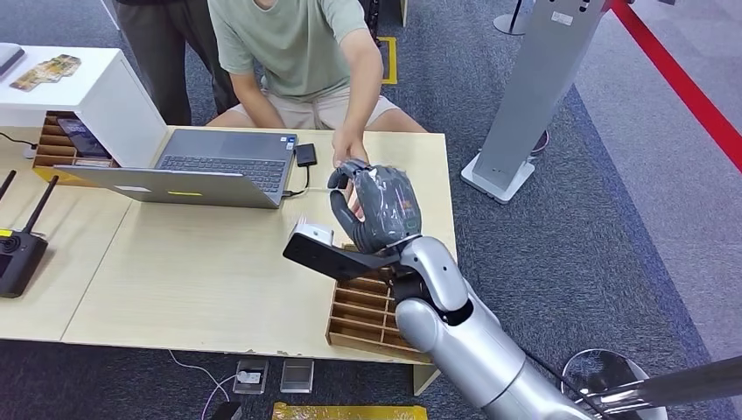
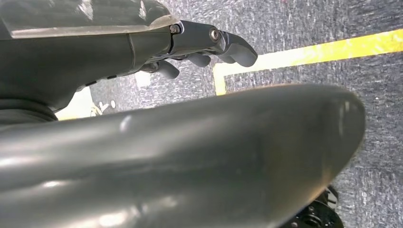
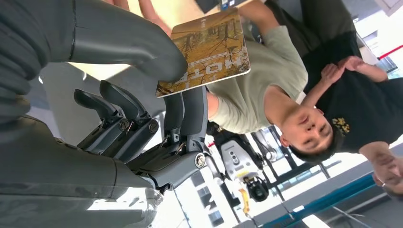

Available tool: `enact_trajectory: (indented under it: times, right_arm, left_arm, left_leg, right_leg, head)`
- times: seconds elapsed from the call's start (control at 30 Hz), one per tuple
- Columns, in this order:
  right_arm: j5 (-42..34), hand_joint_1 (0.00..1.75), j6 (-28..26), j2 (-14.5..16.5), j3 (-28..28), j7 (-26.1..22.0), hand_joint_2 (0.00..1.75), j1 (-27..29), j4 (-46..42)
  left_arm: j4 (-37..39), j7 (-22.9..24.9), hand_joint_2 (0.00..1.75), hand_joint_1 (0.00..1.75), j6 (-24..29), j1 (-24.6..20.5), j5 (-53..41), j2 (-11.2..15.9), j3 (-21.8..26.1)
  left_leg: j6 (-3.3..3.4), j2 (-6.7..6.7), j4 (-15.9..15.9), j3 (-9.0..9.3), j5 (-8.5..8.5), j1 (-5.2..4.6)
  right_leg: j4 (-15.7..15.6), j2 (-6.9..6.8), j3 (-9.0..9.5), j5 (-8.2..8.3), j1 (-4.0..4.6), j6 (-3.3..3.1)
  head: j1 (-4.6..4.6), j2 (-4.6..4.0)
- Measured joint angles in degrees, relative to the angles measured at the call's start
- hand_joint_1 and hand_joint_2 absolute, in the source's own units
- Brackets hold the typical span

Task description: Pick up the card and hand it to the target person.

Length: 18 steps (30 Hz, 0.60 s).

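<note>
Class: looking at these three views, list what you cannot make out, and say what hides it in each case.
- Card: in the head view the right hand covers it; in the right wrist view its print is partly under the thumb.
- Person's hand: its fingertips are behind the right hand.
- Left hand: a dark curved body part hides much of it.

From the head view the right hand (image 1: 378,208) is turning its back to the camera and hiding the card, and it is covering part of the person's hand (image 1: 349,162) behind it. In the right wrist view the thumb (image 3: 142,50) is overlapping a corner of the card (image 3: 209,50). The person's (image 1: 293,48) head is being cut off by the head view's top edge.
</note>
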Motion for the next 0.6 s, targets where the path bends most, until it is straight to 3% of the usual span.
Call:
enact_trajectory:
  times: [0.23, 0.4, 0.57, 0.6]
  right_arm:
    - [-0.30, 1.75, -1.15, 4.11, 0.00, -0.98, 1.75, -4.91, 14.17]
    - [-0.18, 1.75, -0.58, 5.57, 0.02, 3.88, 1.75, -8.92, 22.57]
    - [-0.53, 1.75, -0.26, 5.74, -0.02, 5.27, 1.75, -13.25, 30.57]
    - [-0.32, 1.31, -0.33, 5.78, 0.01, 5.48, 1.75, -13.66, 31.70]
  left_arm:
    - [0.00, -0.05, 0.00, 0.00, -0.02, 0.00, -0.18, 0.03, -0.01]
    - [0.00, -0.17, 0.00, 0.00, -0.52, 0.03, -1.30, 0.10, -0.19]
    - [0.00, 1.47, 0.00, 0.00, -0.66, 0.16, -2.00, 0.16, -0.51]
    - [0.00, 1.86, 0.00, 0.00, -0.70, 0.16, -2.12, 0.18, -0.63]
  left_leg:
    - [0.00, -0.02, 0.00, -0.04, -0.01, 0.00]
    - [0.01, -0.02, 0.01, -0.05, 0.00, 0.00]
    - [0.02, 0.00, 0.03, -0.02, 0.01, 0.00]
    - [0.02, 0.00, 0.03, -0.01, 0.01, 0.00]
  right_leg:
    - [-0.02, -0.01, -0.04, 0.00, -0.01, 0.00]
    - [-0.03, -0.01, -0.06, 0.01, -0.01, 0.02]
    - [-0.03, 0.01, -0.05, 0.07, -0.01, 0.03]
    - [-0.03, 0.01, -0.05, 0.07, -0.01, 0.03]
  head:
    - [0.01, 0.00]
    - [0.02, 0.01]
    - [0.05, 0.00]
    - [0.05, 0.00]
